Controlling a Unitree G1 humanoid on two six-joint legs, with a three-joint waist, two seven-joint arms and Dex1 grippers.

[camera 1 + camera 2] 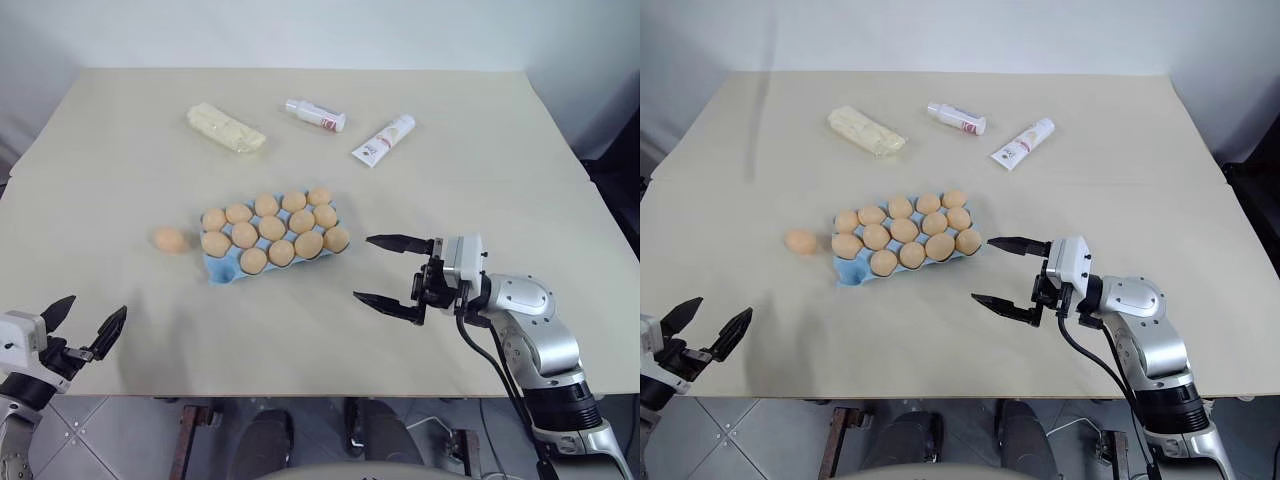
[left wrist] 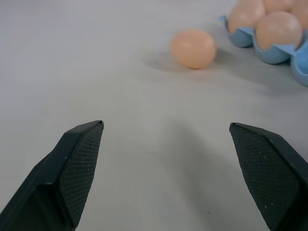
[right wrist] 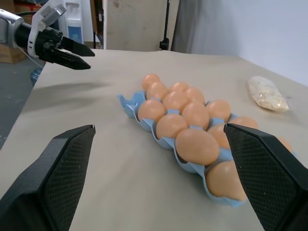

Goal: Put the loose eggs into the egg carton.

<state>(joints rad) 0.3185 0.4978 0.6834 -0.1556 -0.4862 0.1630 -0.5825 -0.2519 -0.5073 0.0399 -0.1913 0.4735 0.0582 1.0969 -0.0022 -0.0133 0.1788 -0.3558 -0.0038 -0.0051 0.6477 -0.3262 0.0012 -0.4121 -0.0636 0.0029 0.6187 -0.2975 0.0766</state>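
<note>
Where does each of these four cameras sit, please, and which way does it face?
Left and right eye views: on the head, looking down at the beige table; both arms show.
Left wrist view: between the open left gripper, facing the loose orange-tan egg.
Right wrist view: between the open right gripper, facing the light-blue moulded egg carton, with the left gripper beyond.
All share the egg carton.

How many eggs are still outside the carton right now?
1. A single loose egg lies on the table, just left of the blue carton, whose near-left corner cup is empty.
</note>
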